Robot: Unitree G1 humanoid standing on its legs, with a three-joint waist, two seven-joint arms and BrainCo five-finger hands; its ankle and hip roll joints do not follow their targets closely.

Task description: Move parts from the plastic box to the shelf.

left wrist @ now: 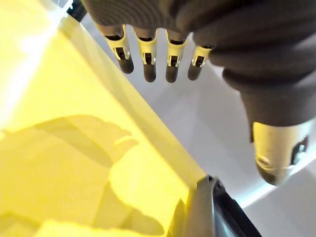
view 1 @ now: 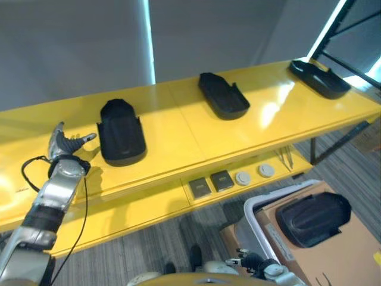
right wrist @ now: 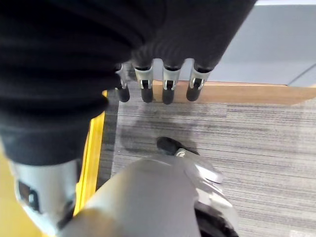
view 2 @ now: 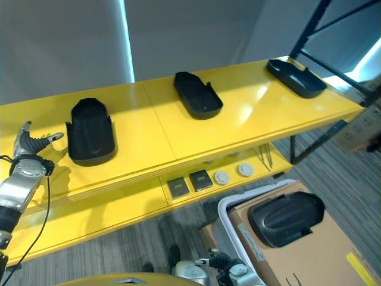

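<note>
Three black parts [view 1: 121,132], [view 1: 222,95], [view 1: 319,77] lie spaced along the yellow shelf [view 1: 178,134]; a fourth part [view 1: 312,218] remains in the plastic box [view 1: 253,214] on the floor. The left hand [view 1: 66,145], fingers straight and empty, hovers just beside the leftmost part, while the right hand [right wrist: 153,84] hangs relaxed and empty above the floor. By this count the task appears mostly done, with one transfer left.

Right hand [right wrist: 148,74]: fingers straight, hanging loose, holding nothing.
Grey striped carpet floor [right wrist: 266,148]: spread out beneath the fingertips.
Yellow shelf edge [right wrist: 93,148]: running alongside the carpet.

3 parts [view 1: 121,131] [view 1: 222,95] [view 1: 319,77] lie well apart along the shelf [view 1: 178,128], left to right. Below and before it, at the right, the plastic box [view 1: 256,210] holds cardboard [view 1: 351,250] with 1 part [view 1: 312,218] on top.
</note>
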